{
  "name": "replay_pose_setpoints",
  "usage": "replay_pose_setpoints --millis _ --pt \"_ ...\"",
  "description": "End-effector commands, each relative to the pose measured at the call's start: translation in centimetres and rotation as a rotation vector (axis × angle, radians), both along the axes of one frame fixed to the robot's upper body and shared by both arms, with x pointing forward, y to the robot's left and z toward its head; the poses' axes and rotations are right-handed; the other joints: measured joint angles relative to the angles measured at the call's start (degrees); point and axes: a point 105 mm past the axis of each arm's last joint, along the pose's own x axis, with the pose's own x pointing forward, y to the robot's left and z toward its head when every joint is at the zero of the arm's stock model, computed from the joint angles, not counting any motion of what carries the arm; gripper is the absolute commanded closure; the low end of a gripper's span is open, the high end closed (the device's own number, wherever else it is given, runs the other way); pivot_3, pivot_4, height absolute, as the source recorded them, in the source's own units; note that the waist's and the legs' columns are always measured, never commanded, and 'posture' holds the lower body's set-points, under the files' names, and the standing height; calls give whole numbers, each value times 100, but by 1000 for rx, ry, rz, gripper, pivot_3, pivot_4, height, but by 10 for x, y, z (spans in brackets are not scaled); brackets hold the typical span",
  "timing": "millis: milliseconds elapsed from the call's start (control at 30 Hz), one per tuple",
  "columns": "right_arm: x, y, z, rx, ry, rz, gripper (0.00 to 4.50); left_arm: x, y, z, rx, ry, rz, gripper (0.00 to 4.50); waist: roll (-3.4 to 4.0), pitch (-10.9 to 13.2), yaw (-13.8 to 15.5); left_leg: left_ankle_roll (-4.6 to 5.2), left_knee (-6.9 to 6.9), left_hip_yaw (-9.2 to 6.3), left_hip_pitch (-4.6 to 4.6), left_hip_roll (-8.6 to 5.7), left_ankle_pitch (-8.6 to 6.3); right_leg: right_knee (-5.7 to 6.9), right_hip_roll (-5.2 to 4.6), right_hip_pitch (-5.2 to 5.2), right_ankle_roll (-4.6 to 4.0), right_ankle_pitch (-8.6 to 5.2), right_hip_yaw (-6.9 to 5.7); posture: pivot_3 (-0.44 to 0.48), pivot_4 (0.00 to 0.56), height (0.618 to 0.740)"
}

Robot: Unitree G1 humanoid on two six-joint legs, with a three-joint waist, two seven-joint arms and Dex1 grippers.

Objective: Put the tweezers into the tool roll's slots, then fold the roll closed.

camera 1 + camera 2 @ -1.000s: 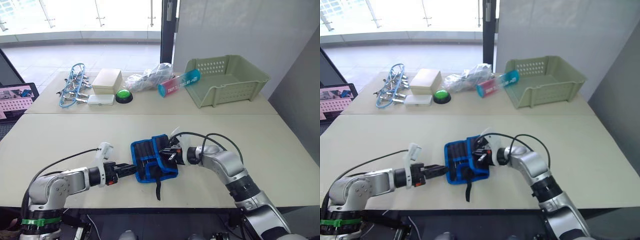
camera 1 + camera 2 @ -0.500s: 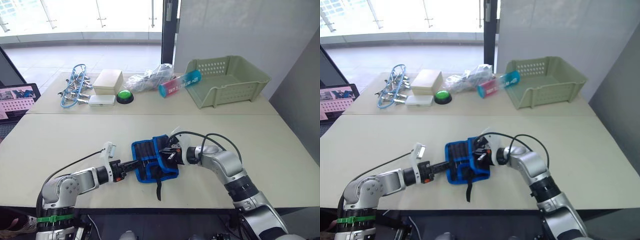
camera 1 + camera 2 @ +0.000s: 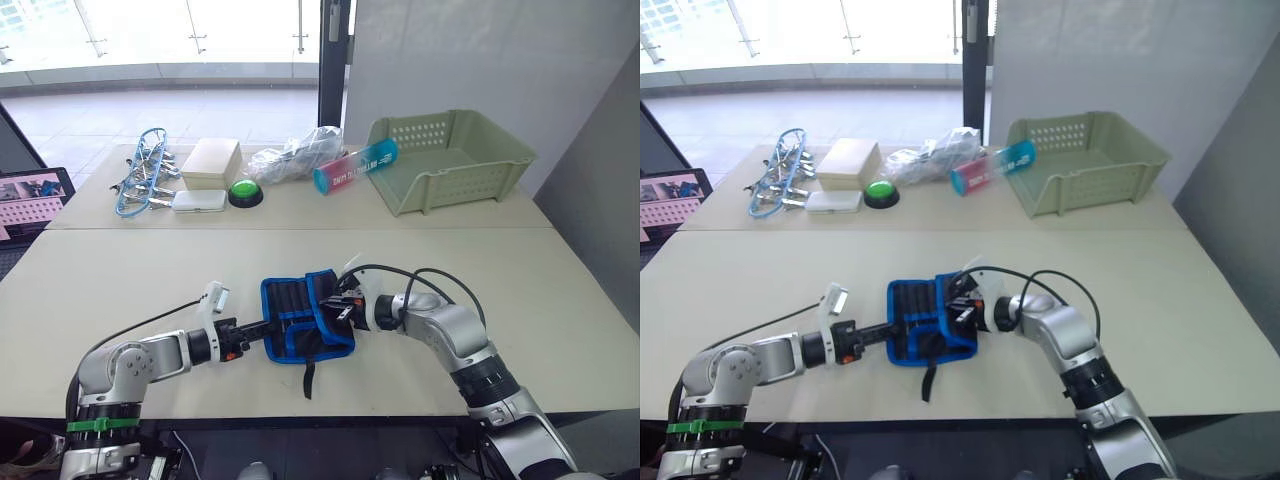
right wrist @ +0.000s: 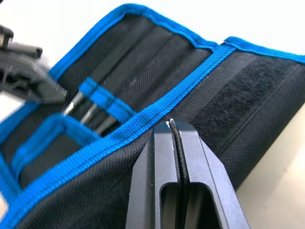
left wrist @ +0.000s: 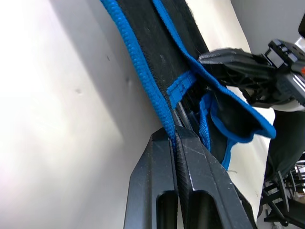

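Right wrist view: tool roll lies partly folded on the near desk, right-hand flap lifted over the slots. Tweezers look seated already, shiny tips poking out under a blue band; can't count all five from here.

My right gripper has its jaws clenched on the black fabric of that flap. I read that as the fold in progress: left edge gets carried rightward over the pockets. Left gripper has its jaws pinched tight on the blue edging at the opposite, left edge, probably to fold that side rightward while the right gripper holds the flap.

Orientation: slots and tweezers run roughly away from me, slightly slanted; roll's fold line runs the same way. Strap trails off the near edge toward me.

Further out, well apart on the far desk: green basket, clips with blue wire, green button.
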Motion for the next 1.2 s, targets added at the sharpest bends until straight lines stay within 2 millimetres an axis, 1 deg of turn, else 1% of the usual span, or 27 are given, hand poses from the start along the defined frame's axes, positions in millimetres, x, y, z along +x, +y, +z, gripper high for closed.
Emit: replay_pose_setpoints --millis 33,133,200,233,300,367,467,567,633,767,933,967,1067,1200 --pt "-1 -9 -21 -73 29 -46 4500 7 9 23 40 -96 -34 4468 -1 1 -38 0 -5 0 0 0 0 -5 0 0 0 0 0 0 150 722" --pt "-4 -2 -24 -74 31 -40 4500 9 2 36 43 -132 -104 4468 -1 1 -62 -1 -12 1 1 0 1 -8 0 -2 0 0 -2 0 150 722" --pt "-5 1 -25 -75 32 -43 4500 10 -13 51 8 -165 -177 4468 -6 4 -54 -2 -12 1 -1 0 1 -8 0 -2 0 0 -4 0 150 722" --pt "-5 2 -25 -72 33 -46 4500 11 -21 56 -5 -172 -205 4468 -11 6 -50 -3 -11 1 -1 0 2 -9 0 -2 0 0 -4 0 150 722" --pt "-4 3 -25 -69 33 -53 4500 12 -34 60 -27 -175 -242 4468 -12 7 -49 -3 -5 1 -2 0 2 -8 0 0 0 0 -3 0 150 722" --pt "-4 2 -25 -66 34 -59 4500 14 -46 60 -41 -177 -266 4468 -12 7 -57 -3 -6 1 0 0 2 -7 0 1 0 0 -3 0 150 722" --pt "-3 0 -25 -62 36 -67 4500 20 -67 51 -61 -162 -284 4468 -14 7 -48 -3 -6 1 -1 -1 2 -7 0 1 0 0 -3 0 150 722" --pt "-4 -2 -22 -47 41 -75 4500 25 -79 38 -63 -142 -283 4468 -14 7 -44 -3 -5 1 -1 -1 2 -9 0 1 0 0 -3 0 150 722" --pt "-3 -6 -17 -10 52 -90 4500 32 -87 28 -59 -136 -262 4468 -14 7 -34 -3 -4 1 -2 -1 2 -8 0 2 0 0 -3 0 150 722" --pt "-2 -15 -1 88 81 -127 4500 37 -100 19 -59 -132 -263 4468 -14 7 64 -3 -1 1 -4 -5 2 -25 -1 12 1 1 -5 0 150 722" --pt "-9 -28 24 211 113 -124 4500 36 -109 3 -3 -125 -282 4468 -15 7 137 -3 3 -5 -20 -14 2 -39 -1 14 6 4 -5 0 150 722" --pt "-11 -30 27 220 117 -114 4500 36 -110 -1 12 -122 -287 4468 -15 7 138 -2 4 -7 -22 -15 2 -40 -1 13 6 4 -5 0 150 722" --pt "-15 -37 39 256 114 -110 4500 31 -110 -19 117 -108 -323 4468 -16 8 117 -2 0 -7 -25 -15 2 -40 -1 7 6 4 -6 0 150 722" --pt "-15 -46 53 279 60 -114 4500 31 -112 -30 167 -99 -325 4468 -16 8 128 -2 -1 -7 -20 -15 2 -40 -1 12 6 4 -5 0 150 722"
